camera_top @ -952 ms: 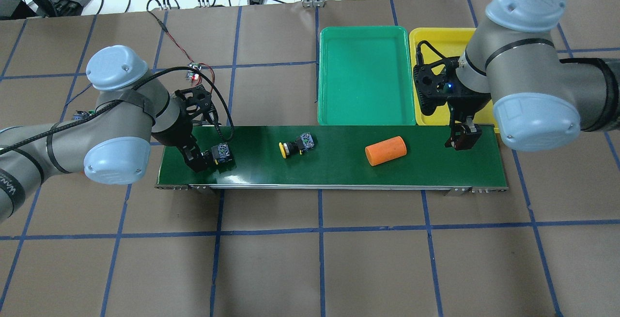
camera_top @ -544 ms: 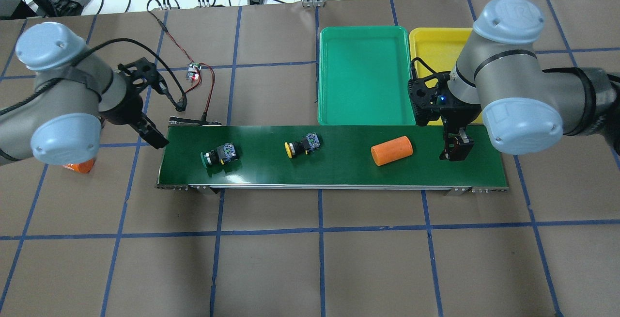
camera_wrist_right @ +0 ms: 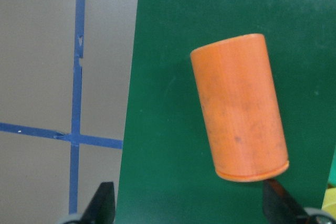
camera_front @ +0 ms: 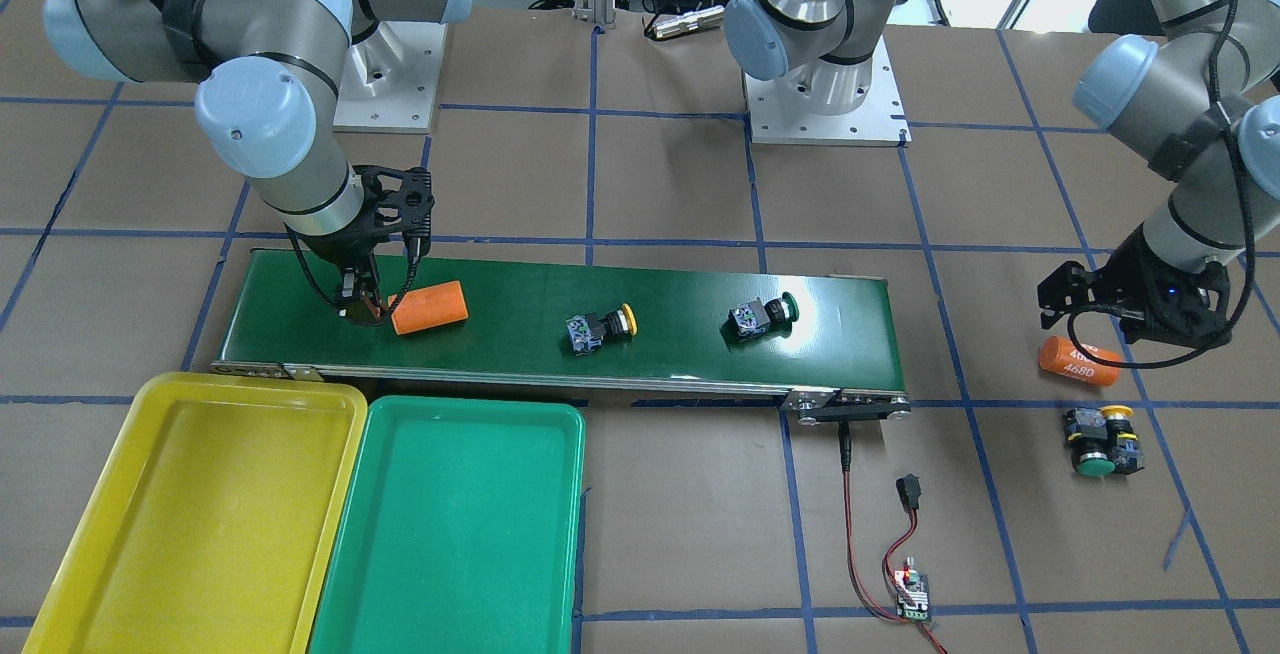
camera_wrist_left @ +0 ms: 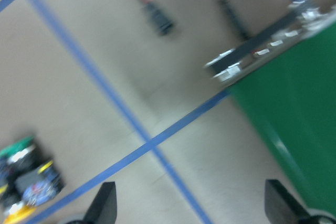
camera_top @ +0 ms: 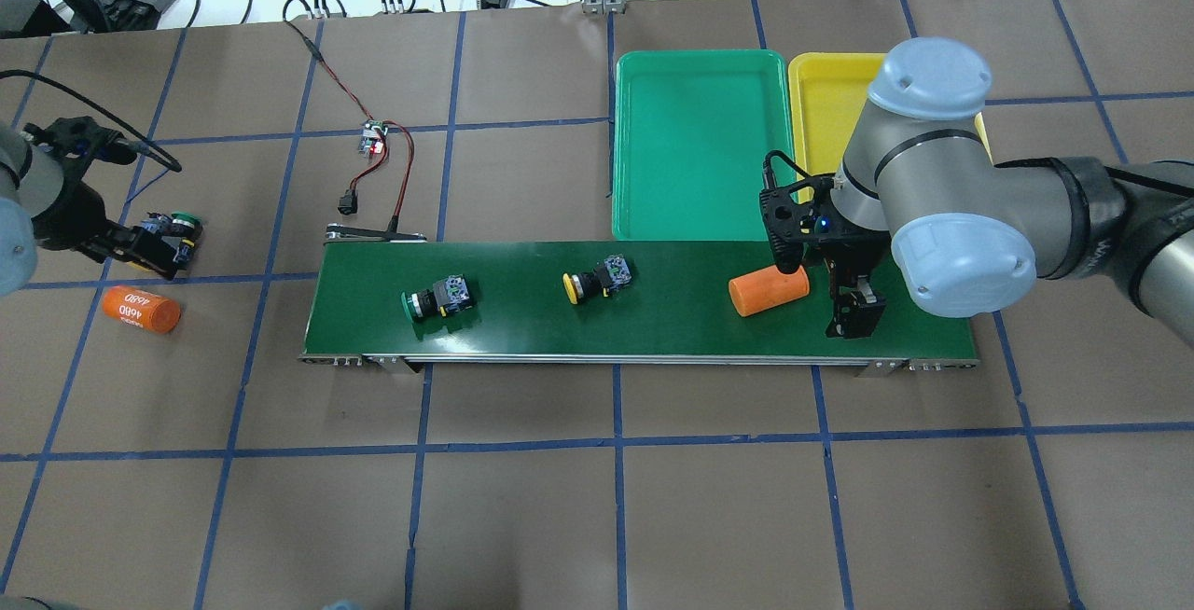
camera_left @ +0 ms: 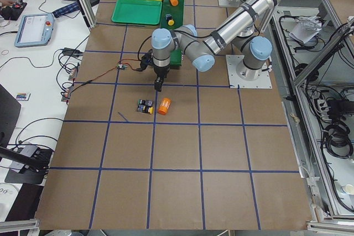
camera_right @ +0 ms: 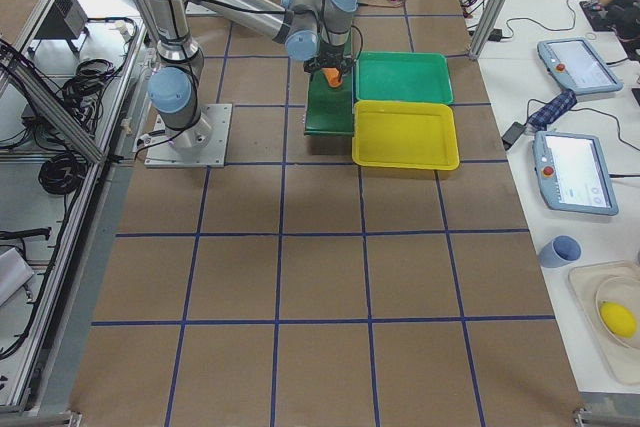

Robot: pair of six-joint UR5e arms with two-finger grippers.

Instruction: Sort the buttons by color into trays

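On the belt lie a green button point(camera_top: 437, 298) point(camera_front: 760, 316) and a yellow button point(camera_top: 597, 280) point(camera_front: 600, 326). Two more buttons point(camera_front: 1100, 439) point(camera_top: 173, 235), one yellow-capped and one green-capped, sit together on the table off the belt's left end. My left gripper point(camera_top: 140, 254) hangs open beside them, holding nothing; in the left wrist view they show at the lower left point(camera_wrist_left: 26, 182). My right gripper point(camera_top: 858, 311) point(camera_front: 358, 299) is open over the belt's right end. The green tray point(camera_top: 700, 69) and yellow tray point(camera_top: 826, 88) are both empty.
An orange cylinder point(camera_top: 768, 289) point(camera_wrist_right: 239, 106) lies on the dark-green conveyor belt point(camera_top: 653, 335) right beside the right gripper. Another orange cylinder marked 4680 point(camera_top: 142, 310) lies near the off-belt buttons. A red-black cable with a small board point(camera_top: 373, 139) runs behind the belt's left end.
My left gripper let go of the green button on the belt and swung left off the belt. The right gripper moved left toward the orange cylinder. The belt's items drifted right.
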